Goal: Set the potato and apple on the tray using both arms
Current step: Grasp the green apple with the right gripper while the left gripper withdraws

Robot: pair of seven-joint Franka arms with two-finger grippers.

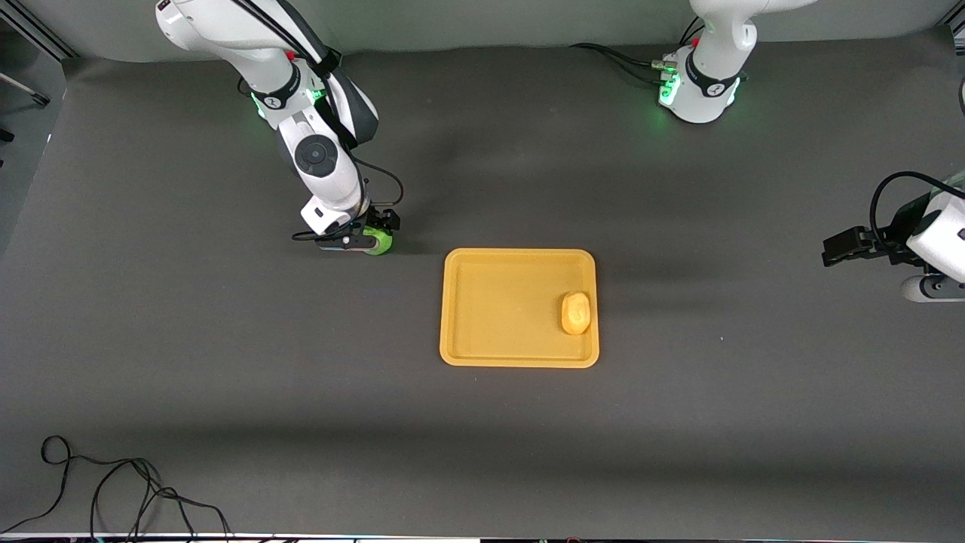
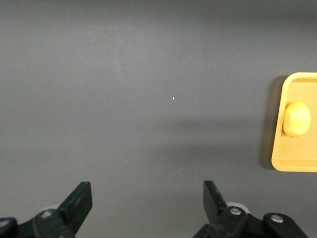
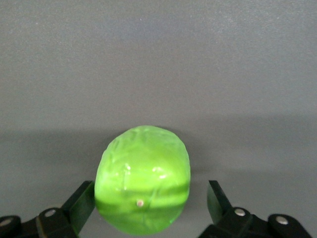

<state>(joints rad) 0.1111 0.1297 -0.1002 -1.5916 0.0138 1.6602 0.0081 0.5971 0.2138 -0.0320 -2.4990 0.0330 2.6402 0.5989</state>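
The green apple (image 1: 379,243) lies on the dark table, beside the tray on the side toward the right arm's end. My right gripper (image 1: 371,232) is down at it, open, with one finger on each side; in the right wrist view the apple (image 3: 142,178) sits between the fingers of the gripper (image 3: 151,203), with a gap showing at one finger. The yellow-orange potato (image 1: 576,313) lies in the yellow tray (image 1: 497,260), by the rim toward the left arm's end. My left gripper (image 1: 838,249) waits open and empty at the table's edge; its wrist view shows its open fingers (image 2: 148,198), the potato (image 2: 296,119) and the tray (image 2: 297,161).
A loose black cable (image 1: 113,490) lies at the table's near corner, at the right arm's end. Dark bare mat (image 1: 716,415) surrounds the tray.
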